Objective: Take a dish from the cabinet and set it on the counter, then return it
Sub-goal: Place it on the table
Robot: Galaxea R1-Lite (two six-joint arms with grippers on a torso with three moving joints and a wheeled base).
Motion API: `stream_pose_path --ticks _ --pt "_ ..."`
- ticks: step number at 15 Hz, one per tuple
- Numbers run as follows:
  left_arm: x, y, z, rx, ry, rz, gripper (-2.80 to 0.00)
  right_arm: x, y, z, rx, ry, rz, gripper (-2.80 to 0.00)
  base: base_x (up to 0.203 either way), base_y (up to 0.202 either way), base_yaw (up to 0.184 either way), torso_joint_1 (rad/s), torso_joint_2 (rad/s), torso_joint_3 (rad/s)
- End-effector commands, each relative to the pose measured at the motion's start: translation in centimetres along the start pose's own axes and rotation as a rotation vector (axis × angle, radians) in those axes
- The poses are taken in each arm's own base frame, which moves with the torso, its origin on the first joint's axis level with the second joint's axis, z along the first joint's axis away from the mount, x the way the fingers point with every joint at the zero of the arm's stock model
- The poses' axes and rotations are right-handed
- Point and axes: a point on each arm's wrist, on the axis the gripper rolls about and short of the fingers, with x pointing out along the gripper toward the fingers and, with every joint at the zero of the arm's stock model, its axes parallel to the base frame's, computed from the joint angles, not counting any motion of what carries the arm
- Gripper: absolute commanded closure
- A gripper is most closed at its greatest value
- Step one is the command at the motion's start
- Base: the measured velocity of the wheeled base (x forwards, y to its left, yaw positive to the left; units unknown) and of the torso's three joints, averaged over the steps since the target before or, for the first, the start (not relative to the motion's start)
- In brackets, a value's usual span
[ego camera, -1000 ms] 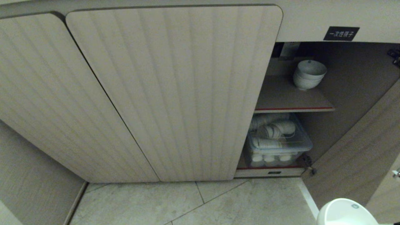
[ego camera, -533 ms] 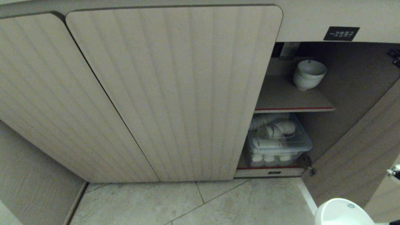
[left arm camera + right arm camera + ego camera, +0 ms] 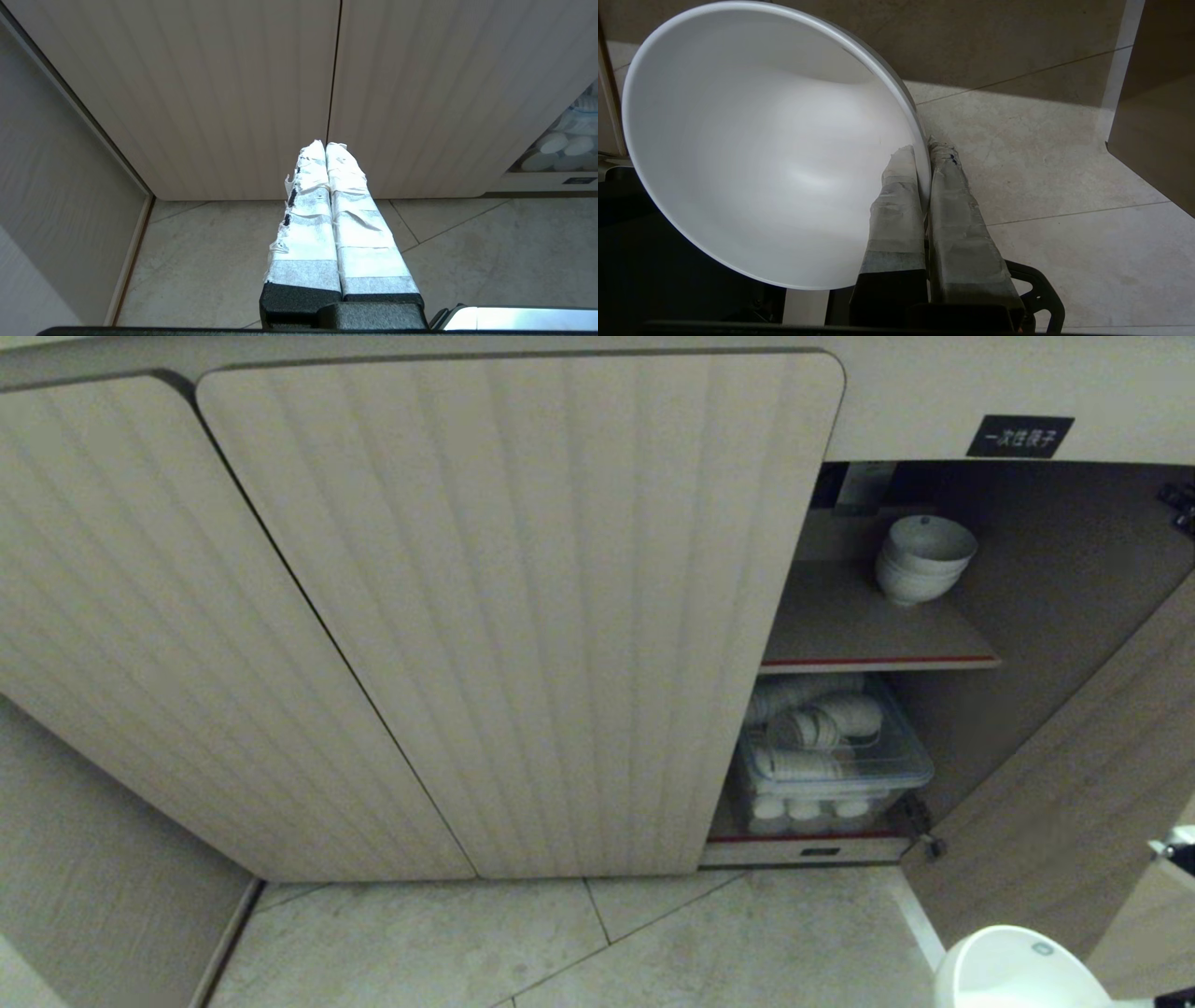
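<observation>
Doors of the cabinet fill the left and middle, closed and ribbed; in the left wrist view the left end effector hangs with its taped fingers pressed together, empty, above the floor. Right of them the open compartment shows a stack of white bowls on the upper shelf and a clear bin below. Nearest right, the right end effector pinches the rim of the dish, held over the floor.
</observation>
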Motion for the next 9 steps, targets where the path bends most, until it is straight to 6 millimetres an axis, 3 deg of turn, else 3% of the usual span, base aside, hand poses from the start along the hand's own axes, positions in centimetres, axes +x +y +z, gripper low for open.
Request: stream_pose_path --ticks 1,9 --pt "0.0 0.0 0.0 0.0 0.0 0.0 0.0 0.01 0.01 0.07 0.001 0.001 0.001 0.0 0.0 0.0 0.0 0.0 0.0 0.0" --pt "0.0 0.0 0.0 0.0 0.0 0.0 0.0 0.0 0.06 0.21 -0.003 -0.002 0.002 0.0 0.0 0.0 0.0 0.0 0.0 0.0"
